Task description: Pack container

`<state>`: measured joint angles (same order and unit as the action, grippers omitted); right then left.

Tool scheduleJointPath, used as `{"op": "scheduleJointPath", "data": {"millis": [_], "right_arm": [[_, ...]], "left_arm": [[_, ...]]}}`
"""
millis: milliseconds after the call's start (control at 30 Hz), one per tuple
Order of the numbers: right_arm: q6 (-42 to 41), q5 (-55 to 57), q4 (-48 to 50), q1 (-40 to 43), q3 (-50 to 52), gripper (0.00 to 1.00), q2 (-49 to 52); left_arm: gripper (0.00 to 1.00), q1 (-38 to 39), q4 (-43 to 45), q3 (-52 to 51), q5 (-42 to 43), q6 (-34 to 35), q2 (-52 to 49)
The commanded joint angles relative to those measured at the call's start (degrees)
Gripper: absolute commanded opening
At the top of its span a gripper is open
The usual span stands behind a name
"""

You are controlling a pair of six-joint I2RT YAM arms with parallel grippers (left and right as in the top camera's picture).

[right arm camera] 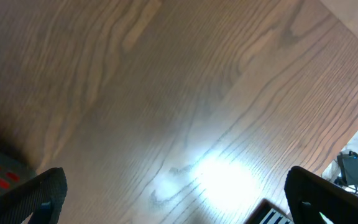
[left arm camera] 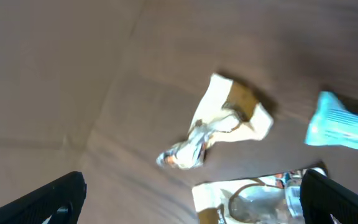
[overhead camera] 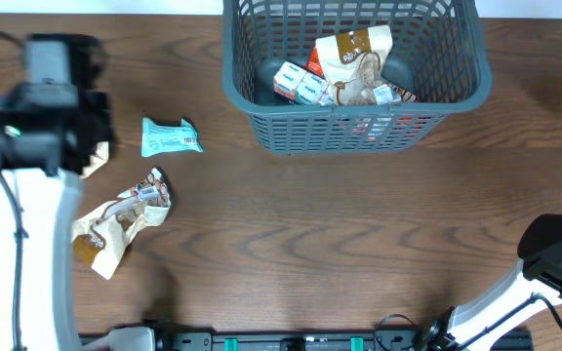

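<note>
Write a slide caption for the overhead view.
Grey basket holding a snack packet and small boxes; a teal packet and a crumpled beige packet lie on the wooden table.

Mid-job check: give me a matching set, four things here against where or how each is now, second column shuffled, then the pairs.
1 container
2 light blue packet
3 crumpled cream packet
4 right gripper

a open, above bare table
b loose on the table, the closer one to the container
c has a snack packet and small boxes inside
d loose on the table, closer to the front edge

Pairs: 1-c, 2-b, 3-d, 4-a
</note>
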<state>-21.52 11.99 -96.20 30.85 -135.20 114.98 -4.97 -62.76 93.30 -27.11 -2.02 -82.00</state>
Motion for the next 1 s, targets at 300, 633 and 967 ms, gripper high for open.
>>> {"op": "scheduleJointPath", "data": {"millis": [300, 633, 967], "right_arm": [[-0.74, -1.46, -0.52, 0.24, 0.31, 0.99, 0.50], [-0.72, -2.43, -1.09, 0.24, 0.31, 0.99, 0.50], [-0.70, -4.15, -1.09, 0.24, 0.31, 0.99, 0.50]], "left_arm": [[0.99, -23.80, -0.04, -0.17, 27.15, 11.17, -9.22], [0.99, -24.48, 0.81, -0.17, 29.49, 23.78, -16.02], [0.98, -24.48, 6.91, -0.17, 44.28, 0.55, -16.15]]}}
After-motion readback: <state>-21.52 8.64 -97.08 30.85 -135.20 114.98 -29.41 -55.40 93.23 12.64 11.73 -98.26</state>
